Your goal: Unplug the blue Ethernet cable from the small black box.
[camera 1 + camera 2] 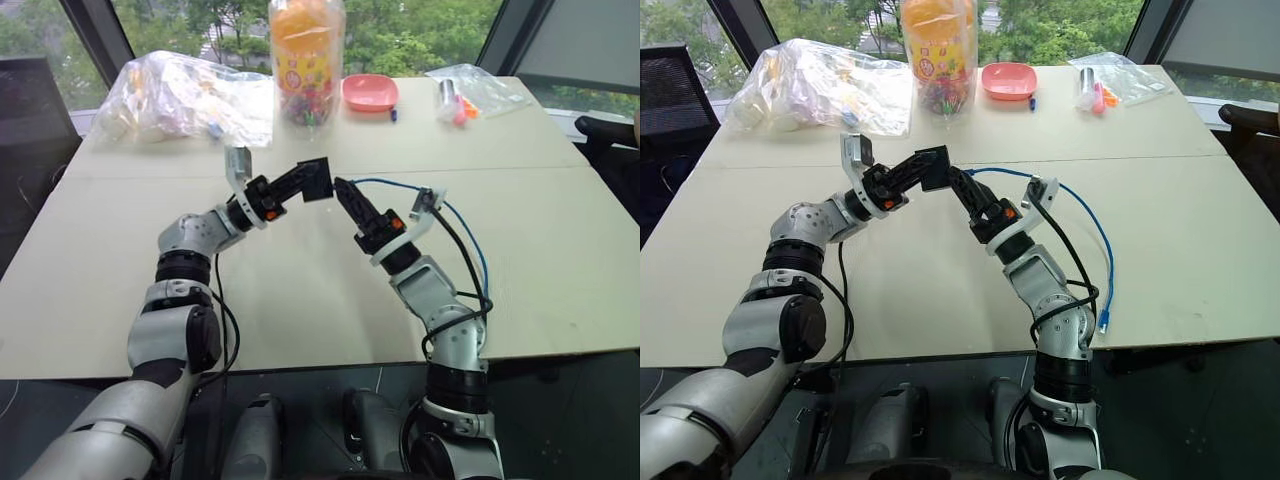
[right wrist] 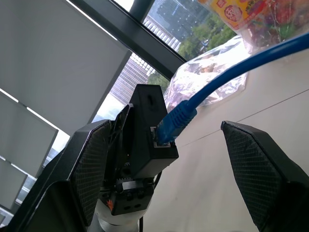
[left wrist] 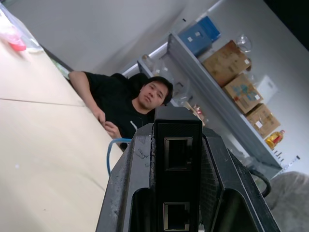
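One small black box (image 1: 315, 180) and one blue Ethernet cable (image 2: 251, 63) are seen above the table (image 1: 560, 280). The box is clamped between the clenched jaws of the left gripper (image 3: 176, 193). The cable's plug is seated in the box's port, between the spread jaws of the right gripper (image 2: 169, 164), untouched by either finger.

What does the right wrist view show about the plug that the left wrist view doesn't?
Right wrist view: the blue Ethernet cable is plugged into the small black box, and the open right gripper straddles the plug. Left wrist view: two bare ports on another face of the box and a seated person. Both: the box clamped in the shut left gripper.
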Robot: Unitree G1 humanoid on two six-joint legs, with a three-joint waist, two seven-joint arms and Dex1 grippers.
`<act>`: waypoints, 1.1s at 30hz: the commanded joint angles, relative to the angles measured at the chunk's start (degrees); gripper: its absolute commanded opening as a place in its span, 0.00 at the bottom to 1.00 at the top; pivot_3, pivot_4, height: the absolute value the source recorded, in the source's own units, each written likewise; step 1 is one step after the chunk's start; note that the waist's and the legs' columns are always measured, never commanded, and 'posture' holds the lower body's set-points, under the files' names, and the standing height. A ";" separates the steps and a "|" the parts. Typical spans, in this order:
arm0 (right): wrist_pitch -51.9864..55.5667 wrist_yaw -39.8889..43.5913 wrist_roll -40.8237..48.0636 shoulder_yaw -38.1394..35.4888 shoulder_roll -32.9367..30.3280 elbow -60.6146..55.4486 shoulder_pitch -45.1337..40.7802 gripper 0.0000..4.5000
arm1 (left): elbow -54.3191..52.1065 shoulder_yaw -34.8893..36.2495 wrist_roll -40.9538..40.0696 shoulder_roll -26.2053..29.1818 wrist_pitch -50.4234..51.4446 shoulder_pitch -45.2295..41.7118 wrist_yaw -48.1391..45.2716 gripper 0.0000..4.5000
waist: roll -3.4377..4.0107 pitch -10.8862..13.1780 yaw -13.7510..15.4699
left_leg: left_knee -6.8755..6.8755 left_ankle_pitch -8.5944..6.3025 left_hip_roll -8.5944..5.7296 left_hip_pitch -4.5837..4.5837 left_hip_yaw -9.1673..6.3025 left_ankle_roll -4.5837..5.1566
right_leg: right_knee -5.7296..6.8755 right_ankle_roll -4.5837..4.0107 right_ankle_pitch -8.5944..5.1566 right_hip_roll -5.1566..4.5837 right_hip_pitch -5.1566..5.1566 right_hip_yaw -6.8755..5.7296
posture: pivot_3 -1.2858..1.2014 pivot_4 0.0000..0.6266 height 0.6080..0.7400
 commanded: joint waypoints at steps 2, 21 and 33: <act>-1.31 0.59 1.57 0.77 0.82 -0.67 -0.59 0.84 | -3.66 -0.09 -2.57 -0.25 1.10 0.04 0.05 0.12 | 0.00 0.00 -0.01 | 0.00 0.00 0.00 0.00 0.00 0.00 | -0.01 -0.01 0.00 0.00 0.00 0.00 | 0.52 0.24 1.00; -3.86 -0.17 3.01 0.76 1.27 0.72 -0.63 0.01 | -4.98 -0.91 -3.11 0.64 1.79 1.15 0.66 0.12 | 0.00 0.00 -0.05 | -0.01 0.00 0.00 0.00 -0.01 0.00 | -0.02 -0.01 -0.01 0.00 0.00 0.00 | 0.52 0.24 1.00; -12.04 -6.51 8.38 -8.67 -1.71 3.87 -2.61 0.01 | -1.75 -2.97 -2.00 11.54 2.20 1.04 -3.73 0.12 | 0.01 0.00 -0.01 | -0.03 0.00 0.02 -0.01 0.00 0.00 | -0.05 -0.02 -0.01 0.00 -0.01 0.00 | 0.52 0.24 1.00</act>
